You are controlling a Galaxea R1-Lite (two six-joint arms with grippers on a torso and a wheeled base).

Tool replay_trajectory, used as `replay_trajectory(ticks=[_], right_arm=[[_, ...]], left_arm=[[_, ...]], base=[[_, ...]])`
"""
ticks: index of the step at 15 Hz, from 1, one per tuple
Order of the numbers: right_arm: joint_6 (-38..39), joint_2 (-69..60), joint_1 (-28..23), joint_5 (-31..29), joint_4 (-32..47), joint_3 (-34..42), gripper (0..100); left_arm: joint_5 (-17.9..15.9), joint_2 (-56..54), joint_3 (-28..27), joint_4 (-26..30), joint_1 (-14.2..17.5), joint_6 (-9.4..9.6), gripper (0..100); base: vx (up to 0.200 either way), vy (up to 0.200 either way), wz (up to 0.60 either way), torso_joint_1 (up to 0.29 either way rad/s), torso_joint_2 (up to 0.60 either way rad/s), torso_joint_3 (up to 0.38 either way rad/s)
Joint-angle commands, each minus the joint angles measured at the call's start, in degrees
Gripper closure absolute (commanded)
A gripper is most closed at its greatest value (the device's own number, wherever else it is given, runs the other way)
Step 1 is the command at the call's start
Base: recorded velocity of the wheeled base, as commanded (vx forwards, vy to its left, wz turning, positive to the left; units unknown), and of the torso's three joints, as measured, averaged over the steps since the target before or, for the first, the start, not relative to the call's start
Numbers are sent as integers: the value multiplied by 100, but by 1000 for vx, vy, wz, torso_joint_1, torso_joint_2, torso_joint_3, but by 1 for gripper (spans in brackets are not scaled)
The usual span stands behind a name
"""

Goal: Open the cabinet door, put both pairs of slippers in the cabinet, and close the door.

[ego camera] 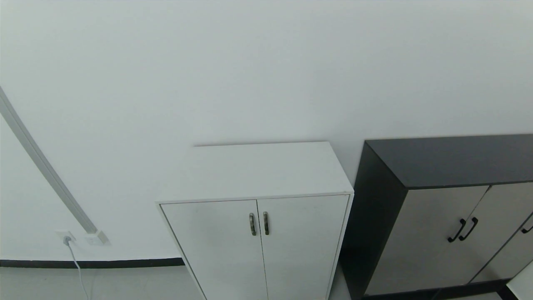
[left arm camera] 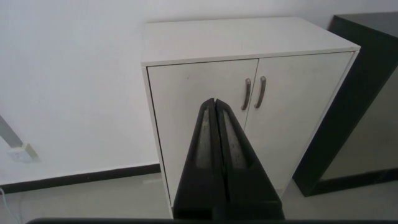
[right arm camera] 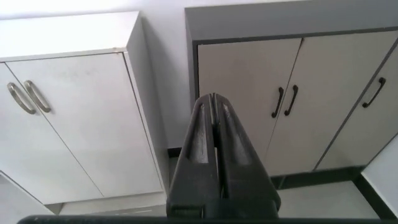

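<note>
Cabinet (ego camera: 216, 241) doors closed, dark cupboard (ego camera: 433, 237) just beside, left claw (left arm camera: 215, 101) and right claw (right arm camera: 213, 97) pressed together

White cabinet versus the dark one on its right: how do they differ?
The white two-door cabinet is white all over; the black-framed cabinet with beige doors has a black top and side. The white cabinet's handles are metal-coloured; the black-framed cabinet's handles are black. The black-framed cabinet is wider, showing a third door. Both stand against the wall, doors shut.
</note>
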Motion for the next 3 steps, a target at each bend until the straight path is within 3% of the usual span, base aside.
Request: replay_trajectory(ticks=[1,3], right_arm=[[-2,7,1,-1,3,0,100],[-2,7,1,-1,3,0,100]], left_arm=[[1,7,0,-1,0,-1,100],[1,7,0,-1,0,-1,100]], base=[[0,0,0,0,0,0],[0,0,0,0,0,0]])
